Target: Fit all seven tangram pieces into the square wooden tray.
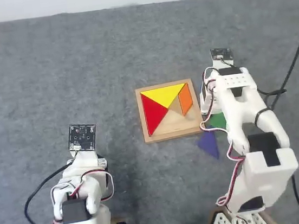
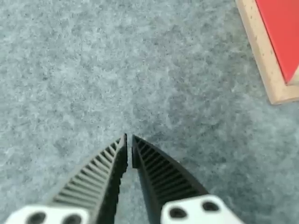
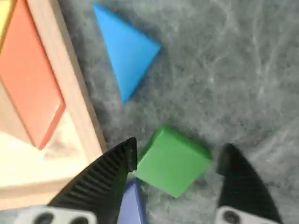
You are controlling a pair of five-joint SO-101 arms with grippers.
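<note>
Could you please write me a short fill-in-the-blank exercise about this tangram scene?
1. The fingers of the right gripper are open, on either side of the ____ square.
2. The tray holds a red piece, a yellow piece and an ____ piece.
3. The fingers of the left gripper are ____ above the carpet.
Missing words: green; orange; shut.
</note>
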